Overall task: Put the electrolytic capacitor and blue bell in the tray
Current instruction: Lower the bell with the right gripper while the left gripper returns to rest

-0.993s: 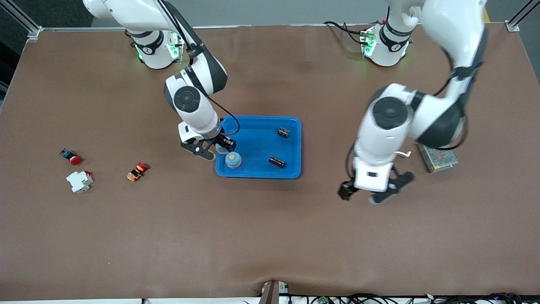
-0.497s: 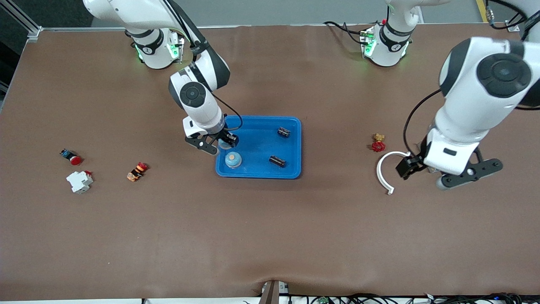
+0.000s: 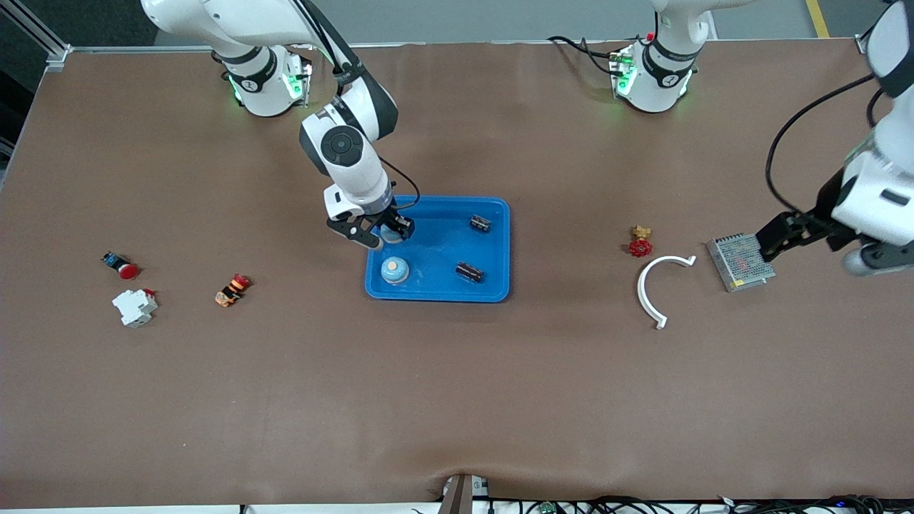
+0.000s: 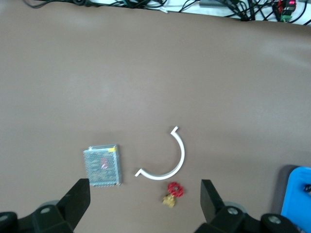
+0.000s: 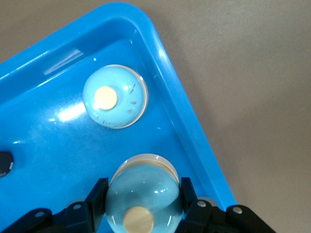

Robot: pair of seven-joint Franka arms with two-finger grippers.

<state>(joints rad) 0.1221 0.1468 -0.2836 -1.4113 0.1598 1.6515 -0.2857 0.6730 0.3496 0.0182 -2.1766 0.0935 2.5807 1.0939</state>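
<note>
The tray [image 3: 496,246] is bright glossy blue on a flat brown table [image 3: 457,400]. In it, at about eight o'clock, sits a pale blue bell [image 3: 394,270] with a tan cap; a second pale blue bell [image 5: 141,196], same tan button, shows between black fingers [image 5: 95,196]. Two capacitors [image 3: 469,272] are near-black. Toward the left arm's end: a red-and-brass valve [image 3: 640,243], a white arc [image 3: 653,285], and a silver mesh box [image 3: 740,262] flecked red.
</note>
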